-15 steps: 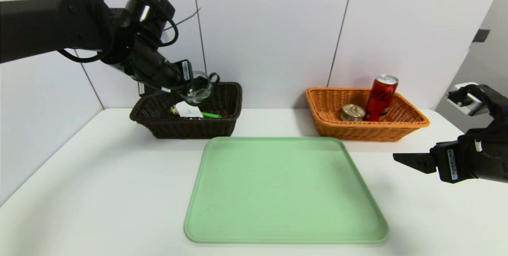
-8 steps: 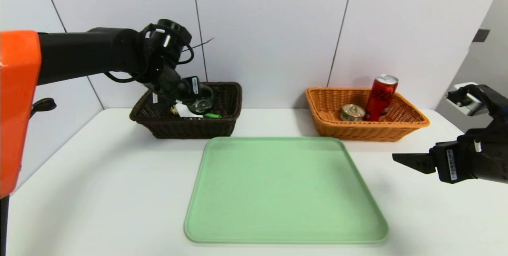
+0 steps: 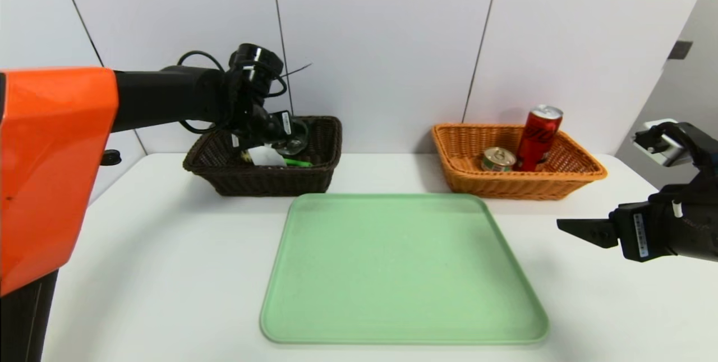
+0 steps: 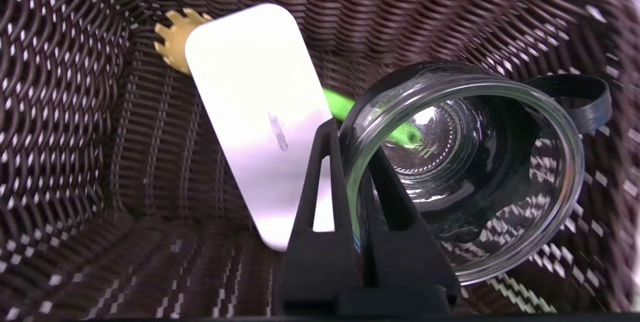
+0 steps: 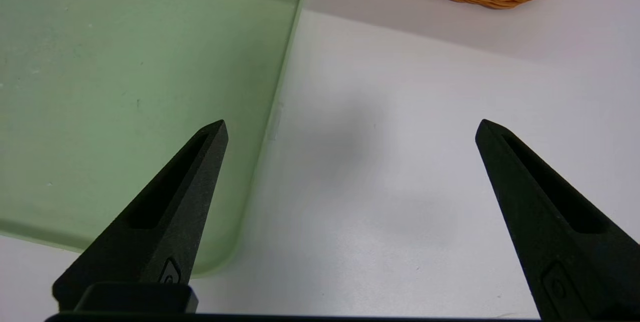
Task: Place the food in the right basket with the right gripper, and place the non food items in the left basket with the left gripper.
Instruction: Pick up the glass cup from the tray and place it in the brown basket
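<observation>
Your left gripper (image 4: 345, 162) has its jaws clamped on the rim wall of the glass cup (image 4: 465, 172), one finger inside the mouth and one outside. That grip suits a thin-walled cup and leaves its black handle (image 4: 575, 100) free on the far side. The cup hangs tipped, mouth toward the wrist, inside the dark brown basket (image 3: 263, 179). You cannot tell whether it touches the weave.

Within that basket, the white case (image 4: 255, 117) lies just beside the cup. It lies across the yellow pasta spoon (image 4: 172, 40), whose green handle shows through the glass. The non-food items are thus all gathered there, and only the release appears to remain. Letting go low would likely spare the glass a knock against the case.

Your left arm reaches across from the basket's left side, with the wrist pitched down over the basket's near rim.

Well to the right of the brown basket, the orange basket (image 3: 578, 174) holds the red can (image 3: 537, 140) upright and the round tin (image 3: 498, 159) beside it. Your right gripper (image 5: 350, 132) hovers with jaws wide apart and empty, over bare table beside the green tray (image 3: 404, 266).
</observation>
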